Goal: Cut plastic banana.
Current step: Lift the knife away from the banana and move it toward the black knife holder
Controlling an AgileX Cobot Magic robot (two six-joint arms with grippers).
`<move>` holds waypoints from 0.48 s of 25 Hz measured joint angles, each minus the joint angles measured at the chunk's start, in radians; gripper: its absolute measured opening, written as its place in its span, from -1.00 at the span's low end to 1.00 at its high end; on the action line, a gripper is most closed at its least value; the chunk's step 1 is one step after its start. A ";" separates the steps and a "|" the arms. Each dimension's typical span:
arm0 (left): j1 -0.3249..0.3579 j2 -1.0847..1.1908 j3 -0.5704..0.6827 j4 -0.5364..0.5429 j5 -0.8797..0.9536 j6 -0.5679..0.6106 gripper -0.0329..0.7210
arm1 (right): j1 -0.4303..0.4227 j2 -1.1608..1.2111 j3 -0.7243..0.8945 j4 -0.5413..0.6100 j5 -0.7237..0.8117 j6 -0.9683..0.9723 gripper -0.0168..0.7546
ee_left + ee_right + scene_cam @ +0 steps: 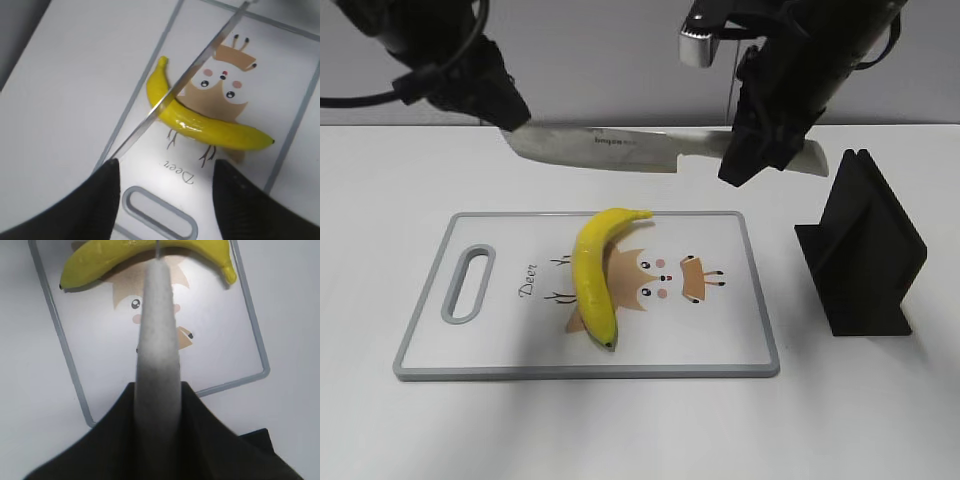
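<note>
The yellow plastic banana (592, 275) lies whole on the white cutting board (740, 340), over its deer picture. My right gripper (752, 150) is shut on the pale handle of a kitchen knife (620, 148) and holds it level above the board's far edge, the blade pointing left. In the right wrist view the handle (159, 330) points at the banana (110, 255) between the jaws (159, 390). My left gripper (165, 167) is open and empty. The knife blade (200, 65) passes by its left finger and crosses above the banana (210, 127).
A black knife stand (860, 250) stands on the white table to the right of the board. The board's handle slot (468, 283) is at its left end. The board also shows in the left wrist view (150, 165) and the right wrist view (100, 365).
</note>
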 joint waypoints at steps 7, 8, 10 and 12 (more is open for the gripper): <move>0.032 -0.098 0.000 0.147 0.001 -0.290 0.61 | 0.000 -0.087 0.003 -0.038 0.068 0.170 -0.50; 0.042 -0.107 0.000 0.164 0.005 -0.324 0.61 | 0.000 -0.104 0.008 -0.038 0.075 0.191 -0.50; 0.063 -0.121 0.000 0.203 0.021 -0.396 0.61 | 0.000 -0.135 0.021 -0.041 0.081 0.238 -0.50; 0.091 -0.133 0.000 0.231 0.042 -0.450 0.61 | 0.000 -0.173 0.045 -0.060 0.078 0.310 -0.50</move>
